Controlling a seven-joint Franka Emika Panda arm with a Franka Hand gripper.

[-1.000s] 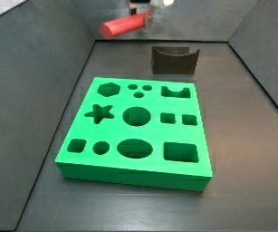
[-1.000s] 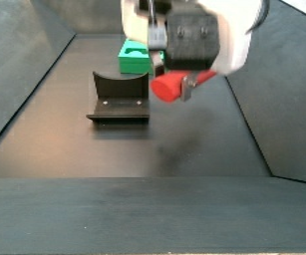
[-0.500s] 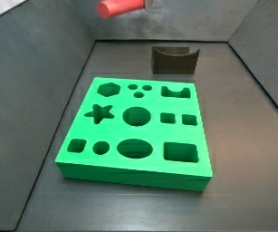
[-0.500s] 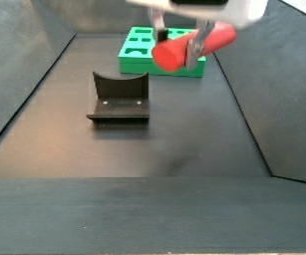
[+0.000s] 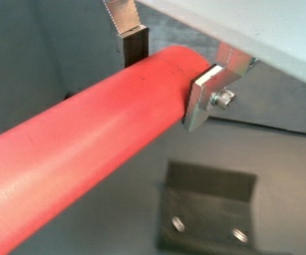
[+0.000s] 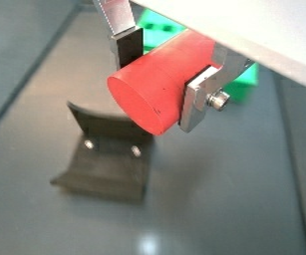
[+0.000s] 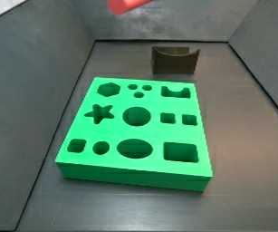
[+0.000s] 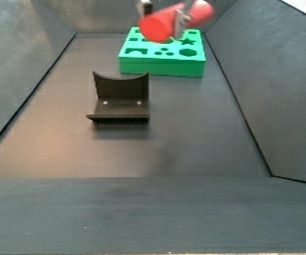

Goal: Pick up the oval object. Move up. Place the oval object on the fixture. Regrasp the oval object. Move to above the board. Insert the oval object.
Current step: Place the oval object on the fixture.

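Observation:
The oval object [image 5: 89,149], a smooth red rod, is clamped crosswise between the silver fingers of my gripper [image 5: 168,70], which is shut on it. Its rounded end face [image 6: 149,90] sticks out past the gripper [image 6: 164,72]. In a side view the oval object [image 7: 129,4] is at the very top edge, high above the floor, and the gripper body is cut off there. The oval object [image 8: 175,18] also hangs high in front of the green board [image 8: 164,52]. The dark fixture [image 8: 118,98] stands on the floor well below and is empty, as the fixture [image 5: 208,209] under the rod shows.
The green board [image 7: 135,127] with its shaped cut-outs lies in the middle of the dark floor, and the fixture [image 7: 174,60] stands just behind it. Sloping grey walls [image 7: 38,82] enclose the floor on both sides.
The gripper has risen steadily with the red rod still in it, from just above the fixture's level to the top edge of both side views. Board and fixture have not moved.

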